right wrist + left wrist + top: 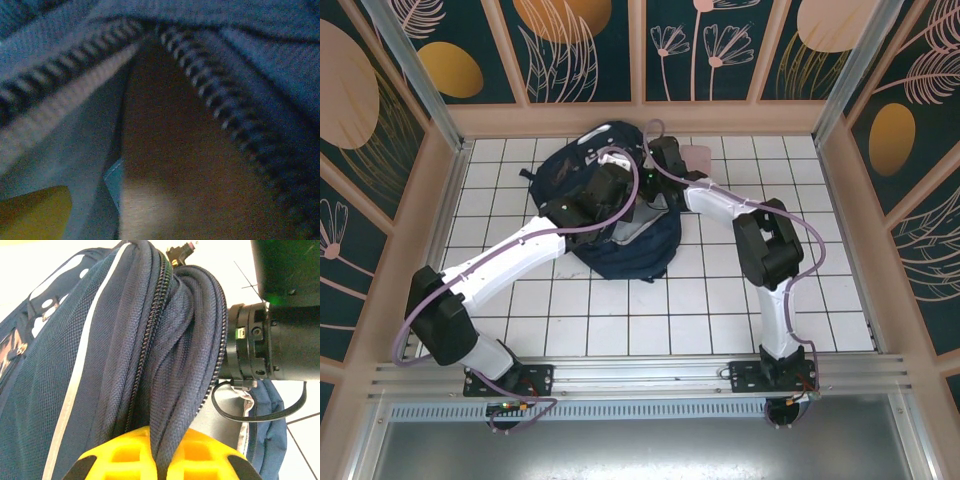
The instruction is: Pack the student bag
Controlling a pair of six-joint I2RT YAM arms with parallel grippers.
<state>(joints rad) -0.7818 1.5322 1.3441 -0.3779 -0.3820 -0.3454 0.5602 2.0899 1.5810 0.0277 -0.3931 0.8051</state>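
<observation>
Navy student bag (40, 405) w/ white stripe (75, 390)

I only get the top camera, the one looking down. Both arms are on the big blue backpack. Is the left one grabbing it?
Observer: Yes. On the left wrist camera the left end effector is shut, its yellow fingers pinching a fold of the large navy-blue fabric backpack.
Operator: Where's the other arm's camera pointing?
Observer: It looks into the backpack's opening, between two rows of zipper teeth.
Operator: Is anything in there?
Observer: A blurry brown surface shows inside. I can't tell what it is.
</observation>
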